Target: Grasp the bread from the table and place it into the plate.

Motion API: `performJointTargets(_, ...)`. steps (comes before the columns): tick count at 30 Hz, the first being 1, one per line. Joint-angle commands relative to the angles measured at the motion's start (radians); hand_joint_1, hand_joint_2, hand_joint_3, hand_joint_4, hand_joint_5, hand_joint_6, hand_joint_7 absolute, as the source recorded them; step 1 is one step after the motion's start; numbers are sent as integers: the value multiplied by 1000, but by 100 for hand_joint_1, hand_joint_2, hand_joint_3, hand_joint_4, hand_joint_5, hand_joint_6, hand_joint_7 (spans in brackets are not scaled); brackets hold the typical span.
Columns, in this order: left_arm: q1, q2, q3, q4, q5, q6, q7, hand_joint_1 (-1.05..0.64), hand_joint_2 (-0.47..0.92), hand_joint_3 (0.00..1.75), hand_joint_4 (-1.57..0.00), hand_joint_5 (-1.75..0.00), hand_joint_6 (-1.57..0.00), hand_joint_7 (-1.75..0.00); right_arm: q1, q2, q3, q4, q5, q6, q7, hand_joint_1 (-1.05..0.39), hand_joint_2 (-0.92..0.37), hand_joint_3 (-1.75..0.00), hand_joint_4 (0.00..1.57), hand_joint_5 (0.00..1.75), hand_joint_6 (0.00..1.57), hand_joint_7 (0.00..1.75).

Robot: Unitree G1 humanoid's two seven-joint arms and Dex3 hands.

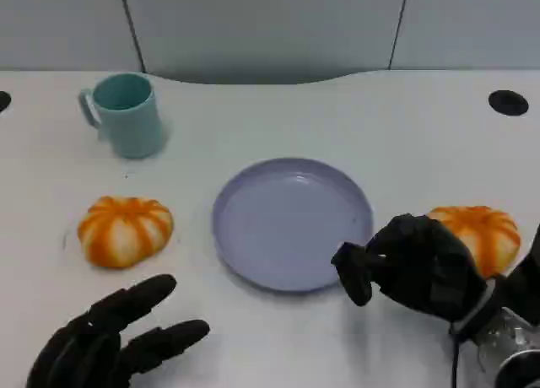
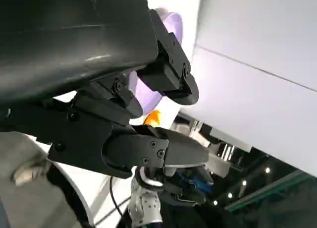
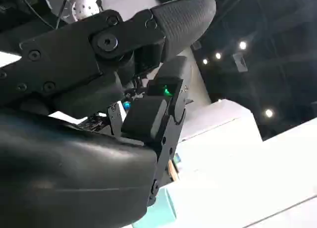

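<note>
Two breads [image 1: 125,229] [image 1: 481,233] flank the bare lavender plate [image 1: 292,222]; the teal mug [image 1: 126,114] looks hollow. Left hand [image 1: 114,336] lies spread, holding nothing; right hand [image 1: 413,266] is curled, holding nothing.

Plate [image 1: 291,223]: pale lavender, plain.
Bread near left edge [image 1: 125,229]: orange with cream stripes.
Bread near right edge [image 1: 483,234]: same orange and cream stripes.
Mug [image 1: 126,115]: teal, plain.
Table [image 1: 278,118]: white.
Left hand [image 1: 114,337]: black.
Right hand [image 1: 413,266]: black.
</note>
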Motion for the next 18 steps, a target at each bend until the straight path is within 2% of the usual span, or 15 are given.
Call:
performJointTargets(1, 11, 20, 5, -7, 21, -73, 8, -69, 88, 6, -82, -15, -78, -4, -25, 8, 4, 1, 2, -13, 25, -41, -92, -8, 58, 169, 114, 3)
performJointTargets(7, 16, 30, -4, -10, 38, -101, 21, -67, 87, 2, -85, -17, -81, -3, -19, 16, 5, -1, 2, -14, 11, -41, -92, -7, 58, 167, 114, 3)
performJointTargets(13, 17, 25, -3, -5, 53, -136, 50, -66, 87, 0, -90, -20, -86, -4, -24, 18, 4, 1, 3, -12, 20, -41, -92, -7, 60, 158, 112, 2)
performJointTargets(18, 20, 11, 3, -28, 119, -350, 124, -65, 89, 1, -96, -24, -91, -5, -30, 17, 3, 0, 3, -13, 14, -41, -92, -7, 58, 165, 113, 2)
